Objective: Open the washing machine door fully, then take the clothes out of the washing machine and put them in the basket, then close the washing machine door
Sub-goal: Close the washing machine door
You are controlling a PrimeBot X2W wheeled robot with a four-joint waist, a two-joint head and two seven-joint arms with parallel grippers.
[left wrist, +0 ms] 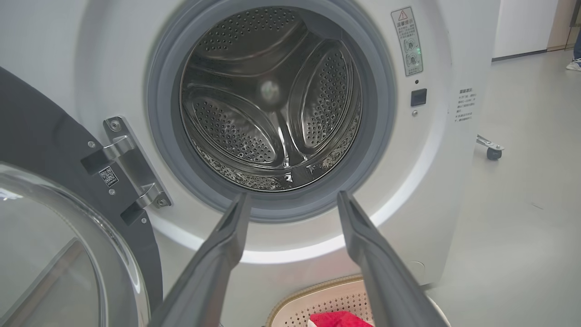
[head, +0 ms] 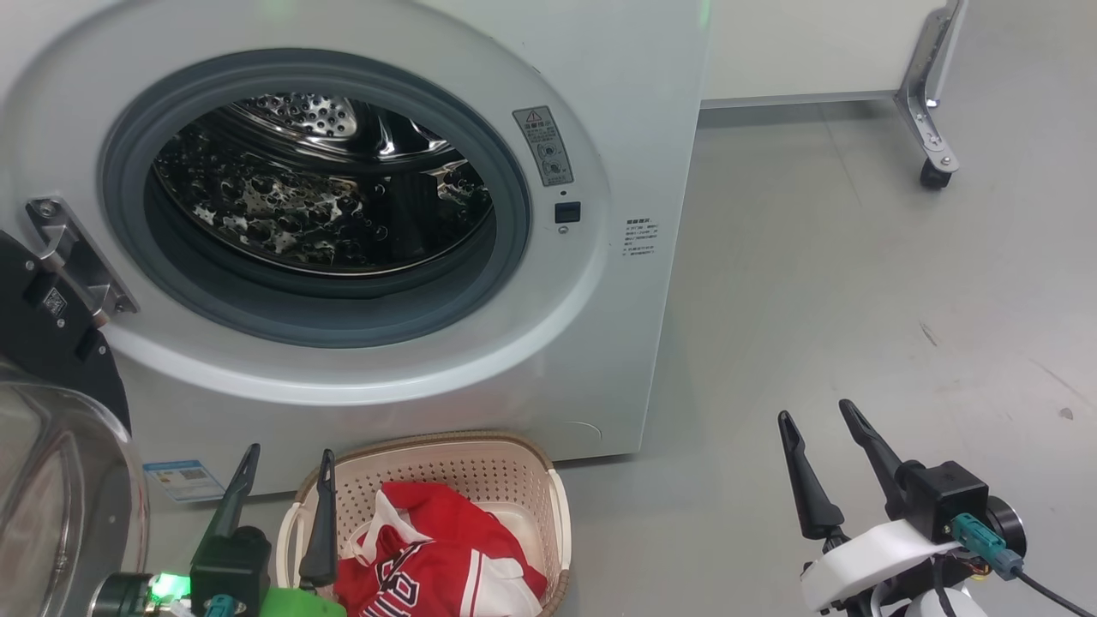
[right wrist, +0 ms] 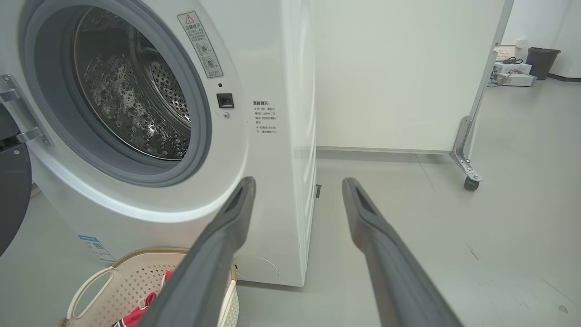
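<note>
The white washing machine [head: 617,223] stands ahead with its steel drum [head: 326,184] showing no clothes inside. Its door [head: 51,480] is swung open at the left, glass bowl towards me. The red clothes [head: 428,557] lie in the cream basket [head: 480,458] on the floor below the opening. My left gripper [head: 290,463] is open and empty at the basket's left rim, pointing at the drum [left wrist: 272,95] in the left wrist view. My right gripper [head: 818,418] is open and empty over bare floor to the machine's right.
A white partition on a castor leg [head: 930,128] stands at the back right. Grey floor [head: 857,300] stretches to the right of the machine. A door hinge bracket [head: 77,257] sticks out at the opening's left. A bin and boxes [right wrist: 526,63] sit far back.
</note>
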